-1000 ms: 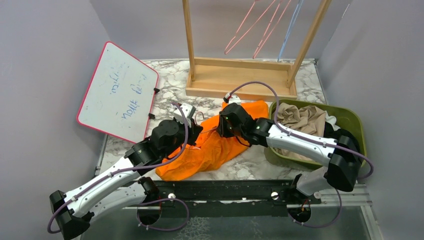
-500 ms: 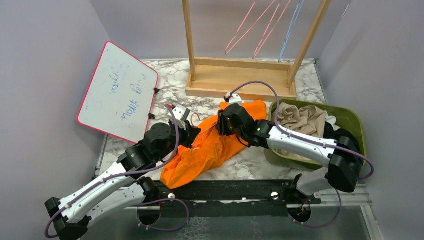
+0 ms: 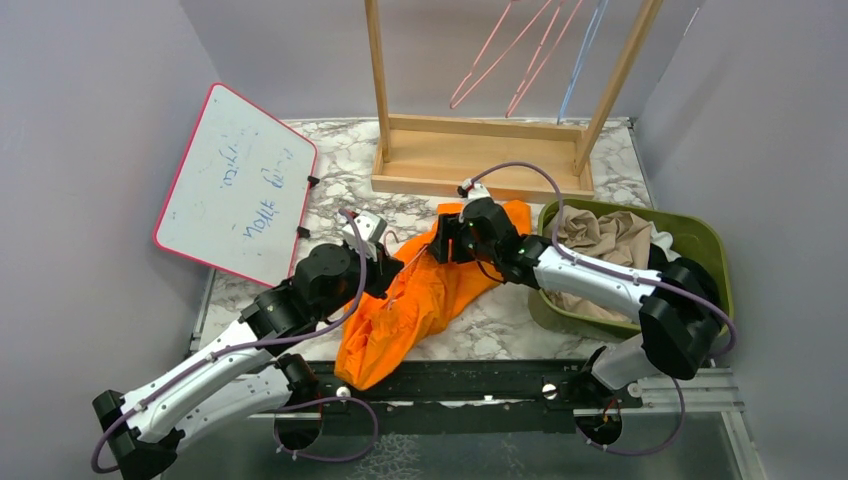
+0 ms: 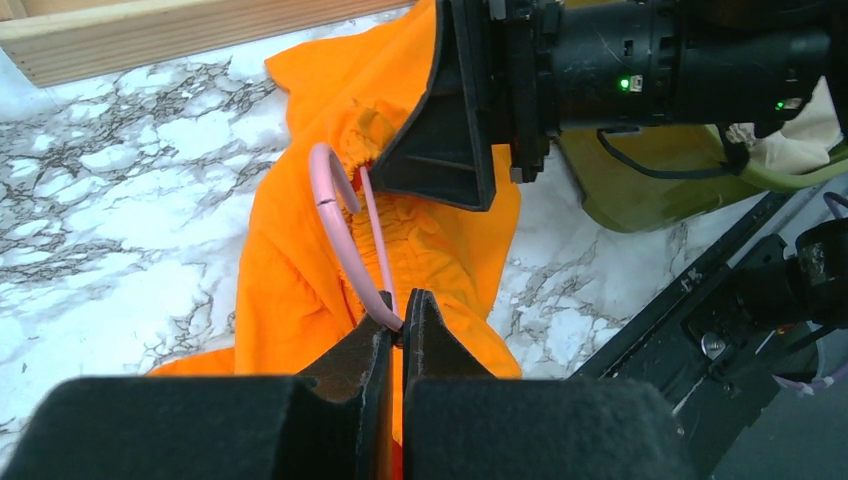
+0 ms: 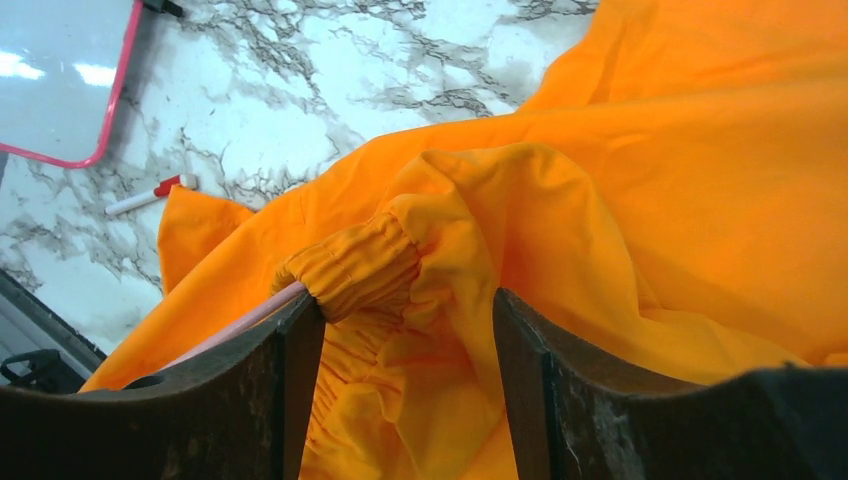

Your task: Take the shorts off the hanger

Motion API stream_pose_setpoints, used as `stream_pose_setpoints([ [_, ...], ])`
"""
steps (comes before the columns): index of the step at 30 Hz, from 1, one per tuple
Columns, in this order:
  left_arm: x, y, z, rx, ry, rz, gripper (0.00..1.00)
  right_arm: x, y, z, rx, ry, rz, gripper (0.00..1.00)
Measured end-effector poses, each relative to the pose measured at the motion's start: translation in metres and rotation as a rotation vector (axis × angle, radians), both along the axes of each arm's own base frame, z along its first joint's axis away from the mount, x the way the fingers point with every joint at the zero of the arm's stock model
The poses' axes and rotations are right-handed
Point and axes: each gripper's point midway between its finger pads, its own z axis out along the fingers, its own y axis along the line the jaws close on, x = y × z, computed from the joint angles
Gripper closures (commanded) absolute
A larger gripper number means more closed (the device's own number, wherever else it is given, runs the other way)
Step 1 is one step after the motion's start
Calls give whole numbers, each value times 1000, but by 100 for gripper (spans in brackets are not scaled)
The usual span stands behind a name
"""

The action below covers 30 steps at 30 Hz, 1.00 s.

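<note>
From above, the orange shorts point(image 3: 410, 310) lie on the counter point(image 3: 340, 190) in a long diagonal strip. They run from the right tool point(image 3: 445, 245) down toward the near edge. The left tool point(image 3: 392, 267) sits just beside their waist end. To the right of the right tool, a green bin point(image 3: 700, 225) holds tan shorts point(image 3: 600, 240).

In the left wrist view, the left tool is clamped on the pink hanger point(image 4: 335, 200). Its wire runs straight ahead into the gathered waistband point(image 4: 385, 215), where the right tool meets it.

In the right wrist view, the right tool's jaws stand apart, straddling the waistband, and the hanger emerges beside one finger. Drawing the tools apart along the wire looks likely to free the shorts.
</note>
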Motion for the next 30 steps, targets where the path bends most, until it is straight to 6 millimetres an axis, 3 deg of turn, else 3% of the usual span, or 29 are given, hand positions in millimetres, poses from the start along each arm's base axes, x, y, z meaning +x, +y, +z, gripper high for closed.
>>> stream_pose_setpoints([
  [6, -4, -2, 0, -7, 8, -25, 100, -4, 22, -1, 107, 1, 112, 38],
  [11, -10, -1, 8, -35, -2, -40, 100, -5, 33, -2, 153, -9, 151, 57],
  [18, -16, -3, 7, -45, 18, -68, 100, -7, 31, -5, 203, -79, 154, 98],
  [30, -20, 2, 17, -73, -8, -67, 100, 21, 9, 22, 132, -201, 32, 99],
])
